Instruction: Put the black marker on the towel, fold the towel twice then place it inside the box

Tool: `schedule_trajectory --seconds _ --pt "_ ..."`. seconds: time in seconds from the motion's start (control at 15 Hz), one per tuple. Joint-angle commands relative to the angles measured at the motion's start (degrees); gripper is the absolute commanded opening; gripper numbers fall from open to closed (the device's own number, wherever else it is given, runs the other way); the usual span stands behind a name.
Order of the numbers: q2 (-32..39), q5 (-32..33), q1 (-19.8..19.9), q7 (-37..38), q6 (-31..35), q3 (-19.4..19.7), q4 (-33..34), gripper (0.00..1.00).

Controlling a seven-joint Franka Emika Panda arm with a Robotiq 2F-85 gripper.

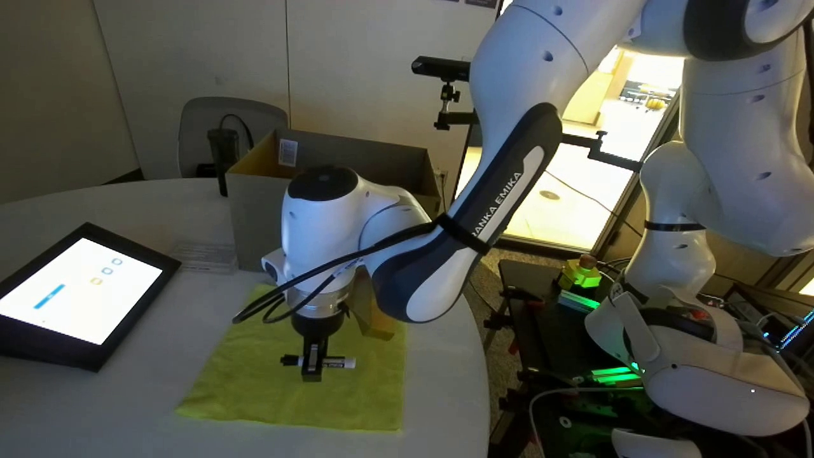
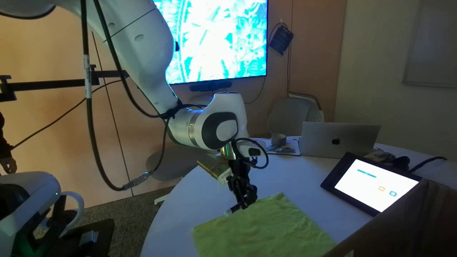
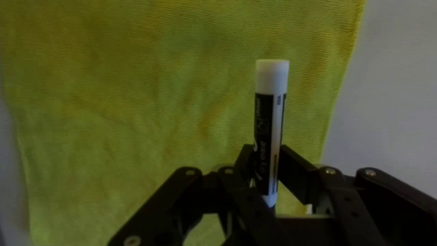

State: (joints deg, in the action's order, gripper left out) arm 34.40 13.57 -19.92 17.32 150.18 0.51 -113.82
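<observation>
A dry-erase marker clamped above the yellow-green towel

The end effector points down and is clamped on the dry-erase marker, pinching it across the barrel. It has a black label, a white end and a dark cap, and sits roughly level in the grip; the white end faces the curved edge of the counter, the cap the opposite way. A gap separates it from the yellow-green towel below.

The yellow-green towel lies flat and unfolded on the counter, near that curved edge, with light creasing over its surface. The cardboard box stands open-topped on the counter, just beside one edge of the towel; whether the two touch cannot be told. A barcode label shows on an inner wall of the box.

On the side away from the curved edge, apart from the towel, a black-framed tablet rests on the counter with its screen lit. In an exterior view, a silver Apple laptop stands beyond the tablet. A white VR headset sits off the counter, past its curved edge.
</observation>
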Motion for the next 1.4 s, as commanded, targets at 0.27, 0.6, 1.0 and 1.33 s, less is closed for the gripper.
schedule_trajectory --seconds 0.27,0.6,1.0,1.33 --pt "1.57 0.76 -1.71 8.79 5.05 7.06 -2.65 0.07" --pt "4.58 0.48 -2.03 9.76 5.11 8.49 -1.66 0.07" --pt "7.06 -0.15 -2.61 10.98 6.07 9.39 -1.11 0.08" --pt "6.81 -0.61 -2.56 11.06 7.23 9.37 -1.84 0.12"
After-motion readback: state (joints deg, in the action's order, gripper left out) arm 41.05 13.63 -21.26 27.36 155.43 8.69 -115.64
